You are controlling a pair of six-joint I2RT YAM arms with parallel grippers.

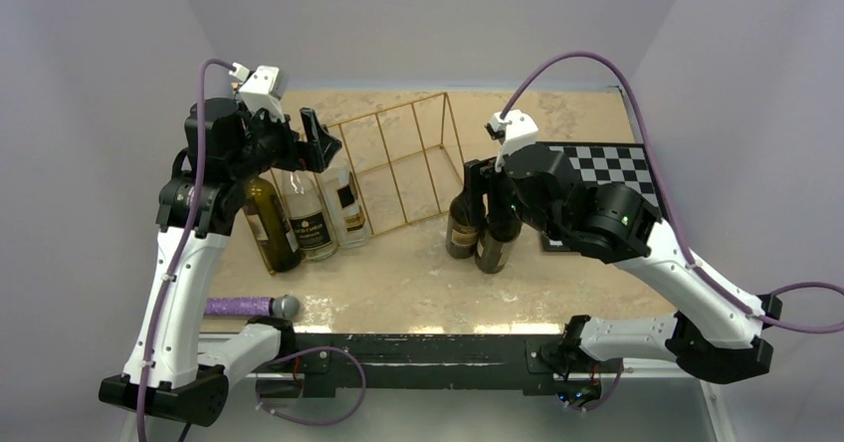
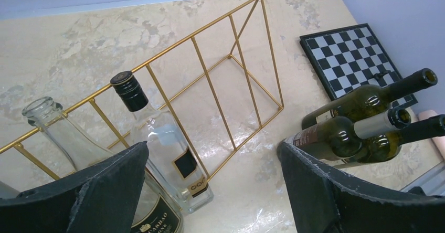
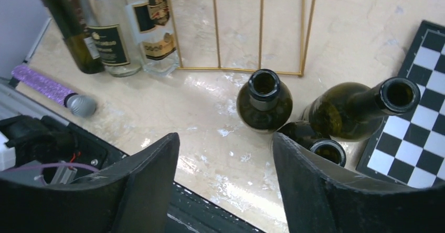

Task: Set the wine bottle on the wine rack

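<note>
Right arm (image 1: 597,213) masking wine bottles (image 1: 463,228), wine rack (image 1: 386,110) part-hidden

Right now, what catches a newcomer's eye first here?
A gold wire wine rack sits mid-table at the back, with three bottles at its left end under the open left gripper. Three dark wine bottles stand clustered centre-right, below the open right gripper, beside a chessboard.
</note>
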